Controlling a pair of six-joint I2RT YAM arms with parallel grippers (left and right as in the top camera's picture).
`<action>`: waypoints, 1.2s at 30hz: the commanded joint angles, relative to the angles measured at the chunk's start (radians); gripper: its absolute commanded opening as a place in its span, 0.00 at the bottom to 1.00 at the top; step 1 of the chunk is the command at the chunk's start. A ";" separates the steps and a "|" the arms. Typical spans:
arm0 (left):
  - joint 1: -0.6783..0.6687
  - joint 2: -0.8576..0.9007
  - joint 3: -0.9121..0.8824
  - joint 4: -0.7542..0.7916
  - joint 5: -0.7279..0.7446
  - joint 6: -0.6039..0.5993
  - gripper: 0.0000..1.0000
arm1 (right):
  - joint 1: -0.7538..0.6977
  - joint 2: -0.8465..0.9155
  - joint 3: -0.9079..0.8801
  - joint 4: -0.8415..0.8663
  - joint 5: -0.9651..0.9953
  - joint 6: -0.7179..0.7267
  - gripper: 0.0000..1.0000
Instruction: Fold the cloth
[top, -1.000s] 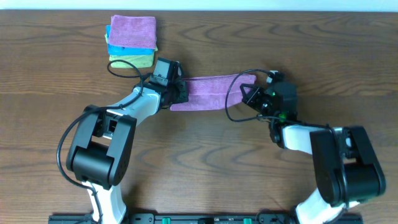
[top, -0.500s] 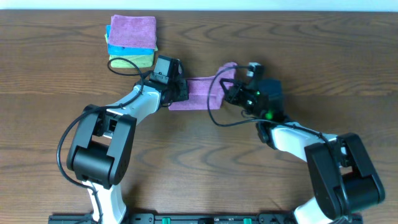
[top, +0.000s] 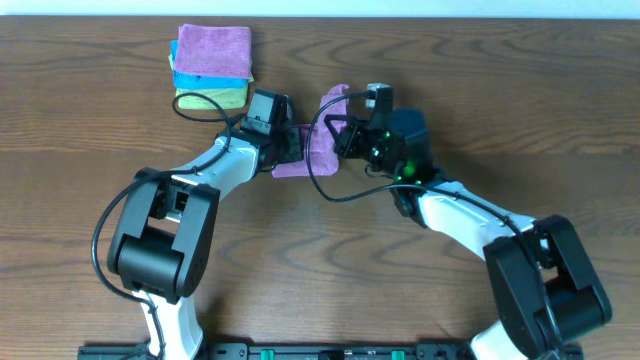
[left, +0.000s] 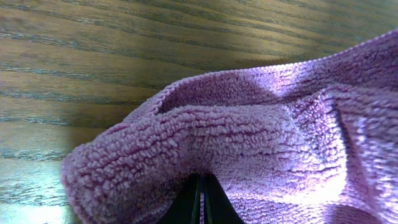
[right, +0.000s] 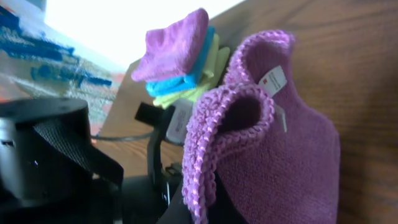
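At table ctr, toward the far edge, the purple cloth (top: 322, 145) is seen bunched up btw the two grippers. Its left part is laid flat on the wooden table (top: 520, 90), and its right end is held raised and curled over toward the left.

The left gripper (top: 293, 148) is set on the cloth's left edge. From the left wrist cam its dark fingertips (left: 188, 210) are seen drawn together w/ almost no gap, and the cloth is nipped btw them. A thick fold is humped up just above the tips, w/ bare wood grain behind it.

The right gripper (top: 340, 140) is positioned just right of the raised end, close to the left one but not touching it. From the right wrist cam the cloth is shown standing upright off the table, its knitted rim rolled into a loop. Its lower edge is clamped at the bottom of the frame, where the fingers are mostly hidden by fabric. A small white tag (right: 273, 79) is visible on the inner face.

A stack of folded cloths (top: 212, 66) is placed at the far-left corner, apart from the purple cloth: purple on top, blue in the middle, yellow-green at the bottom. Black cables are looped beside each wrist.
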 joint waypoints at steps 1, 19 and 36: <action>0.010 -0.015 0.021 -0.005 -0.010 0.007 0.06 | 0.016 -0.017 0.016 -0.019 0.019 -0.054 0.01; 0.128 -0.320 0.021 -0.155 -0.045 0.034 0.06 | 0.061 0.076 0.027 -0.037 0.093 -0.092 0.01; 0.197 -0.429 0.021 -0.224 -0.055 0.041 0.06 | 0.140 0.236 0.208 -0.156 0.090 -0.149 0.01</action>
